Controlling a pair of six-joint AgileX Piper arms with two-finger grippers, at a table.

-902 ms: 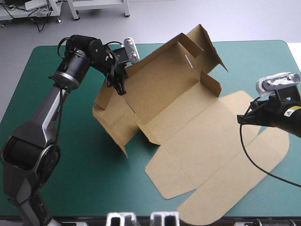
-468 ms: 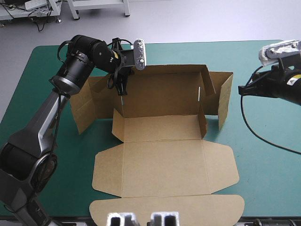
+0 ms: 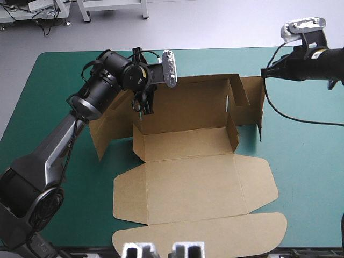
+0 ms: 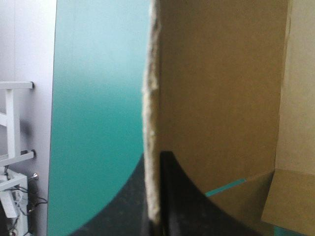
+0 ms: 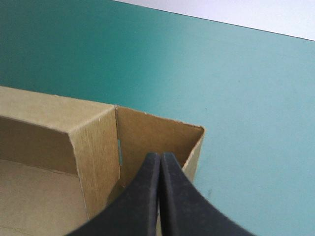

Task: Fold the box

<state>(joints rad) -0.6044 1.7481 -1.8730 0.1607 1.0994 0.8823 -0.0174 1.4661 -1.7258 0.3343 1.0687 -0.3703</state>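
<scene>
The brown box [image 3: 188, 141] lies mid-table with its back wall [image 3: 188, 105] raised, side flaps standing at both ends, and the lid [image 3: 193, 188] flat toward the near edge. My left gripper [image 3: 144, 106] is shut on the back wall's left end. In the left wrist view the board's edge [image 4: 151, 98] runs between the black fingers [image 4: 177, 196]. My right gripper [image 3: 264, 74] is shut and hovers at the top of the box's far right flap [image 3: 258, 102]. In the right wrist view its tips [image 5: 160, 156] point into the corner pocket of the box [image 5: 93, 147].
Teal-green cover [image 3: 306, 161] shows on both sides of the box and beyond it [image 5: 221, 73]. The lid's front flap [image 3: 204, 236] reaches the table's near edge. The left side flap [image 3: 110, 126] juts out toward the table's left.
The box has swung from a skewed position to square with the table, then shifted slightly right with my left gripper. My right gripper rose toward the far edge and reached the right flap.
</scene>
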